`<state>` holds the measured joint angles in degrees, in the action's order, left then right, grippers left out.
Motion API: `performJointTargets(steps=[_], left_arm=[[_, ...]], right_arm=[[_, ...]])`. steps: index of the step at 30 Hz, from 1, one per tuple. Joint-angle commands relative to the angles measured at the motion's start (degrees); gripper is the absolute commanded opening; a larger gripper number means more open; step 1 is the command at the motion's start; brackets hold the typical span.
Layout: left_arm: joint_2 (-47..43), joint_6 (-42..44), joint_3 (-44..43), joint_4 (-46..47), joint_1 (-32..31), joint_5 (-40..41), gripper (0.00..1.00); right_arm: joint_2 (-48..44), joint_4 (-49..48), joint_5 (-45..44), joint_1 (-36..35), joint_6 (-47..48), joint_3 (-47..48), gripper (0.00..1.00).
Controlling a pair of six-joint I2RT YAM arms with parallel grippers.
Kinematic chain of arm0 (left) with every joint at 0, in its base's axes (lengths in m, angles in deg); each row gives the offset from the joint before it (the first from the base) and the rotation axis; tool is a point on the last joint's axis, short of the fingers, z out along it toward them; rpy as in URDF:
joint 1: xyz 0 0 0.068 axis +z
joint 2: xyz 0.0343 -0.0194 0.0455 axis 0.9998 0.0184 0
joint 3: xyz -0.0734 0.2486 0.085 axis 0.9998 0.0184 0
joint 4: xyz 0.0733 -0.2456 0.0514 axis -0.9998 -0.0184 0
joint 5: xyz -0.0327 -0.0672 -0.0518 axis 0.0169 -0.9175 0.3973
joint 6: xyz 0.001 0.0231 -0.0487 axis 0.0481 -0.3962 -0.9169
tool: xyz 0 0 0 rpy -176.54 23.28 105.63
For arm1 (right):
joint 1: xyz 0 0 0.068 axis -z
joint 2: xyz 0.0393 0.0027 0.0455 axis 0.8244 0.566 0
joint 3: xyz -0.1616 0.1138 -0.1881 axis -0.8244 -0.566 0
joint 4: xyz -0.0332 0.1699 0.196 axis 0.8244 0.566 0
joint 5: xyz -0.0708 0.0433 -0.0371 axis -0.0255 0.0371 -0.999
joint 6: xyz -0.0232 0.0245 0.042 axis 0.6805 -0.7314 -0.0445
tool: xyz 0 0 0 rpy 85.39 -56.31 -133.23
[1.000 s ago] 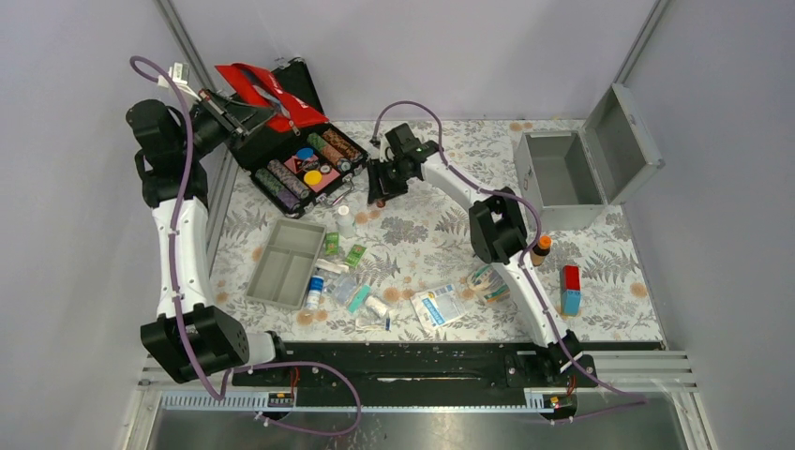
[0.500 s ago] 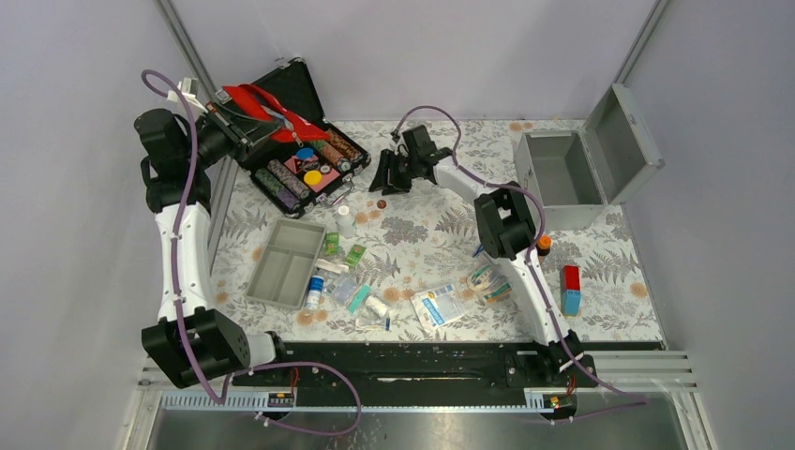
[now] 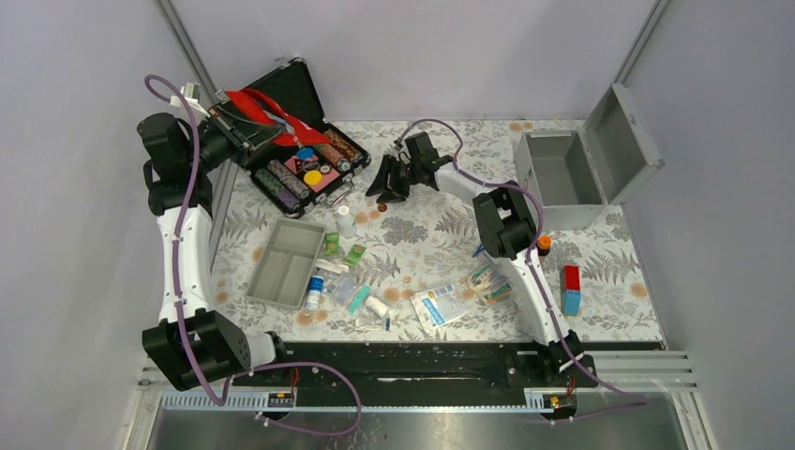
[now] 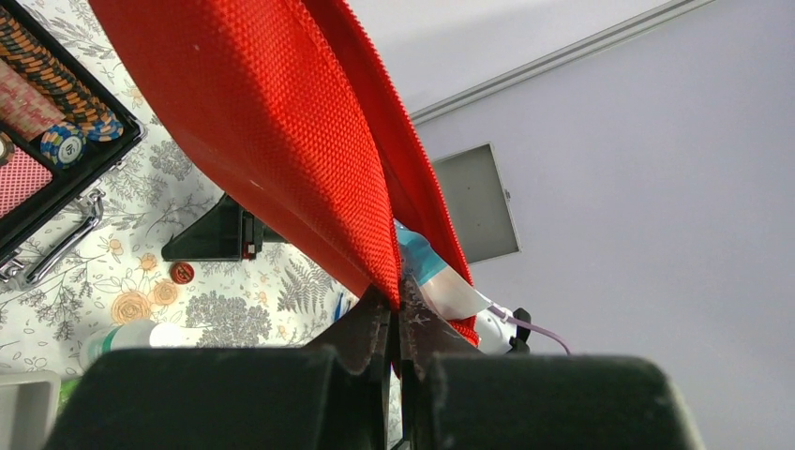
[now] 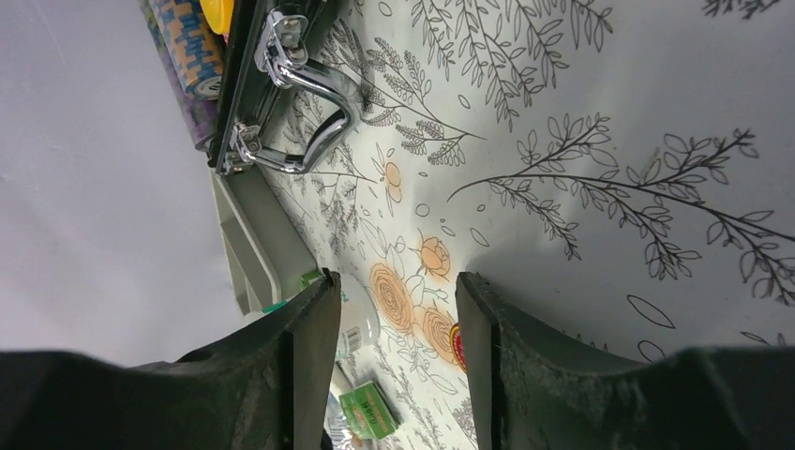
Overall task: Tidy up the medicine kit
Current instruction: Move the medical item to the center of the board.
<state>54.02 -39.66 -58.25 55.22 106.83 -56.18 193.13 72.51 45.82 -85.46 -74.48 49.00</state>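
The medicine kit (image 3: 561,178) is a silver-grey metal box at the back right, its hinged lid (image 3: 623,141) standing open and its inside bare. My left gripper (image 3: 249,131) is shut on the edge of the red pouch (image 3: 267,105) and holds it up over the black chip case (image 3: 305,164). In the left wrist view the pouch (image 4: 281,122) hangs from the closed fingertips (image 4: 375,323), with a blue-white packet (image 4: 436,272) showing inside it. My right gripper (image 3: 380,183) is open and empty, low over the cloth beside the case; its wrist view (image 5: 398,300) shows bare cloth between the jaws.
A grey tray (image 3: 284,262) lies left of centre. A white bottle (image 3: 345,217), green boxes (image 3: 354,253) and several small packets (image 3: 439,305) are scattered in front. An orange-capped bottle (image 3: 541,246) and a red-blue box (image 3: 570,289) stand right. A red chip (image 5: 457,345) lies by the right finger.
My left gripper has lowered the red pouch a little over the chip case. My right gripper has turned and shifted slightly, staying open by the case.
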Motion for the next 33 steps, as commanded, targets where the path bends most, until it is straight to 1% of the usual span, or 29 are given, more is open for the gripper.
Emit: performJointTargets(steps=[1,6,8,10,15,18,20,22,25,30,32,33], left_arm=[[-3.22,-0.76,0.16,3.61,0.14,-0.18,0.00],[-4.21,-0.77,0.34,3.21,0.08,-0.38,0.00],[-4.39,-0.81,0.43,3.30,0.12,-0.51,0.00],[-4.42,-1.01,0.60,3.70,0.13,-0.63,0.00],[-4.41,-1.73,1.30,4.94,0.11,-1.32,0.00],[-4.36,-1.96,2.13,5.70,0.13,-1.54,0.00],[-4.25,-2.15,2.53,6.12,0.12,-1.69,0.00],[-3.96,-2.63,2.94,6.71,0.09,-1.97,0.00],[-3.76,-2.84,3.36,7.16,0.13,-2.26,0.00],[-3.93,-3.12,4.18,7.86,0.12,-2.55,0.00],[-4.19,-3.13,4.39,7.79,0.11,-2.84,0.00],[-4.28,-2.98,4.42,7.51,0.13,-3.04,0.00]], right_arm=[[-0.86,-2.84,1.53,-0.30,-6.92,-2.24,0.56],[-2.75,-3.68,3.44,-0.25,-11.86,-7.35,0.52],[-4.54,-4.27,4.59,-0.28,-13.45,-11.20,0.51],[-6.79,-7.54,5.85,-0.30,-15.38,-16.96,0.50],[-13.93,-9.70,6.23,-0.37,-13.06,-30.72,0.49],[-18.89,-11.46,6.97,-0.48,-8.39,-36.16,0.49],[-22.25,-8.65,6.75,-0.43,-2.56,-36.19,0.49],[-25.39,-3.60,6.07,-0.48,3.83,-33.30,0.49],[-27.03,1.62,2.84,-0.39,11.49,-28.59,0.51],[-22.53,2.75,1.57,1.55,9.50,-23.38,0.51],[-20.96,7.26,-1.44,2.05,12.63,-20.73,0.51],[-20.43,11.19,-3.79,2.07,16.55,-18.78,0.51]])
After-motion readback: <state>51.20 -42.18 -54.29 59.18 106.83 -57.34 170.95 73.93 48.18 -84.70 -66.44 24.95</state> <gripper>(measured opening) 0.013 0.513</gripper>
